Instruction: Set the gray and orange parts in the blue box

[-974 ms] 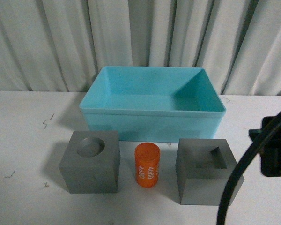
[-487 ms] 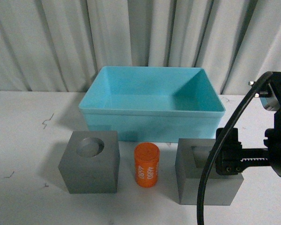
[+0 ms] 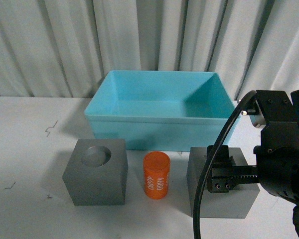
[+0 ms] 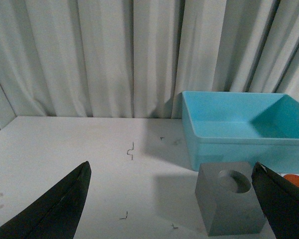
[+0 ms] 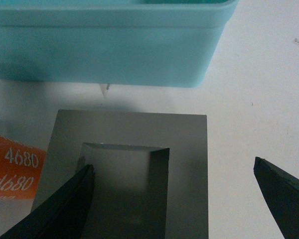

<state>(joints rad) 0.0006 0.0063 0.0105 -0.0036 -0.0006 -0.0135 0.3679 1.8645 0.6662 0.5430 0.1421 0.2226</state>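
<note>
The small orange plastic cylinder (image 3: 156, 176) is showing "4680" twice. At its 3 o'clock, the right pincer (image 5: 172, 167) is gaping empty over a matte gray cube (image 5: 185, 138); the left pincer (image 4: 170, 169) is gaping empty too.

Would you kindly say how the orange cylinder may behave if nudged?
The orange cylinder stands upright on a flat end, so a low push would probably slide it. It is taller than wide, so a high knock might tip it, and it would then likely roll.

Left cube (image 3: 95, 172), cylinder (image 3: 156, 175), right cube (image 3: 226, 205) in a row, box (image 3: 162, 134) behind
</note>
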